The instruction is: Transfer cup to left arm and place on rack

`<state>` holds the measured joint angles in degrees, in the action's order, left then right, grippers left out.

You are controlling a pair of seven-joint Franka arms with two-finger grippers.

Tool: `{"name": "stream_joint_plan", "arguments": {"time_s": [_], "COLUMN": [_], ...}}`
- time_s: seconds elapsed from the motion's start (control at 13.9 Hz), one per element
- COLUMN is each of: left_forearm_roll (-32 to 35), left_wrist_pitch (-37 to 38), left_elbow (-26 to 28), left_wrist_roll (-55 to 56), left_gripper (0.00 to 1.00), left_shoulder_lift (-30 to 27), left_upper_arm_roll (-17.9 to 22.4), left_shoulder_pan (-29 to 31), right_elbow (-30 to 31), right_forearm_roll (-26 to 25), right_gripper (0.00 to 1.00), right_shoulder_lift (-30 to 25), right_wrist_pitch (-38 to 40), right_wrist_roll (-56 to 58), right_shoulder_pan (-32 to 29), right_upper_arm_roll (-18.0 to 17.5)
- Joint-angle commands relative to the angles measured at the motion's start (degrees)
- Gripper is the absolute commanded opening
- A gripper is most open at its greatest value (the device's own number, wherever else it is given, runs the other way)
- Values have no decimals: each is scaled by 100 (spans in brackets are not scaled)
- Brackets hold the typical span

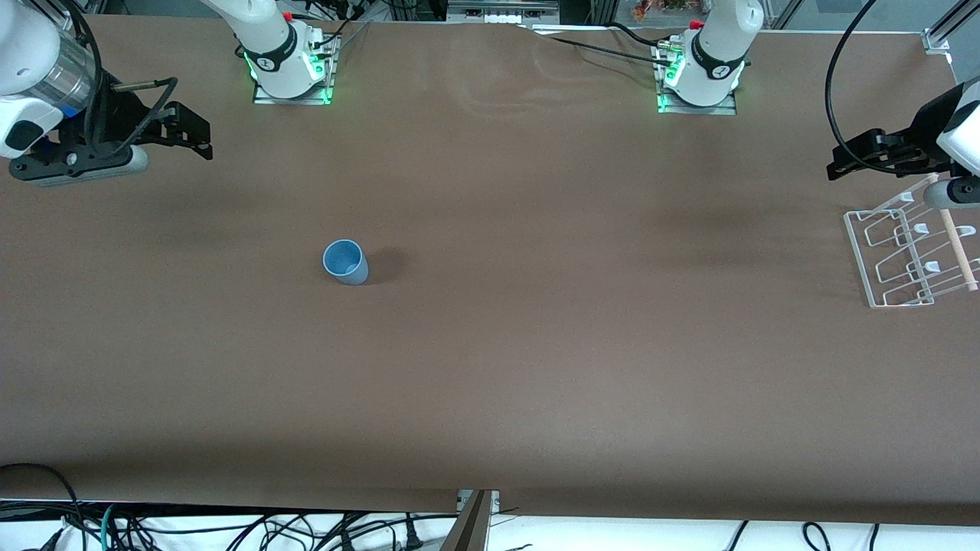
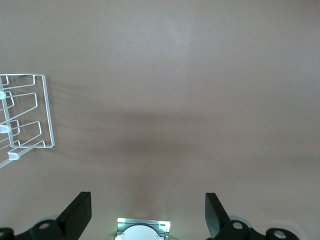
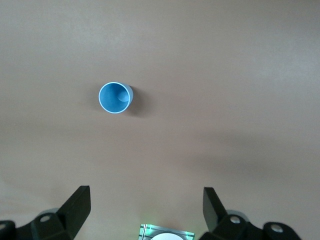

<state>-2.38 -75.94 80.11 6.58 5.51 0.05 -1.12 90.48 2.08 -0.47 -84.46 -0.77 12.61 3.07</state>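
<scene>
The light-blue cup [image 1: 346,262] stands upright on the brown table, toward the right arm's end; it also shows in the right wrist view [image 3: 115,97], open mouth up. My right gripper [image 1: 205,141] is open and empty, up in the air at the right arm's end of the table, apart from the cup; its own view shows it too [image 3: 146,200]. The wire rack [image 1: 903,256] with a wooden dowel sits at the left arm's end and shows in the left wrist view [image 2: 30,112]. My left gripper [image 1: 838,164] is open and empty, in the air beside the rack; its own view shows it too [image 2: 147,200].
The two arm bases [image 1: 291,73] [image 1: 700,80] with green lights stand at the table edge farthest from the front camera. Cables [image 1: 230,528] hang below the table's nearest edge. Wide bare brown table [image 1: 582,321] lies between cup and rack.
</scene>
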Motion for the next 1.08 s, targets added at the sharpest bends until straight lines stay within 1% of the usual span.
{"name": "stream_joint_plan", "arguments": {"time_s": [0.0, 0.22, 0.36, 0.57, 1.0], "left_forearm_roll": [-52, -52, -61, -61, -61], "left_wrist_pitch": [18, 0, 0, 9, 9], "left_elbow": [84, 58, -74, -74, -83], "left_wrist_roll": [54, 45, 62, 45, 54], "left_gripper": [100, 100, 100, 100, 100], "left_shoulder_lift": [-33, 29, 47, 91, 99], "left_upper_arm_roll": [-5, 4, 13, 4, 4], "left_shoulder_pan": [-29, -29, -38, -29, -38], "right_elbow": [-66, -66, -118, -241, -189], "right_forearm_roll": [-207, -217, -209, -217, -173], "right_gripper": [99, 99, 99, 99, 99], "right_shoulder_lift": [-5, 3, 12, 74, 100], "right_wrist_pitch": [26, -27, -27, -36, 17], "right_wrist_roll": [103, 103, 94, 42, 94], "right_shoulder_pan": [-48, -48, -48, -48, 5], "right_upper_arm_roll": [1, 9, 1, 1, -34]}}
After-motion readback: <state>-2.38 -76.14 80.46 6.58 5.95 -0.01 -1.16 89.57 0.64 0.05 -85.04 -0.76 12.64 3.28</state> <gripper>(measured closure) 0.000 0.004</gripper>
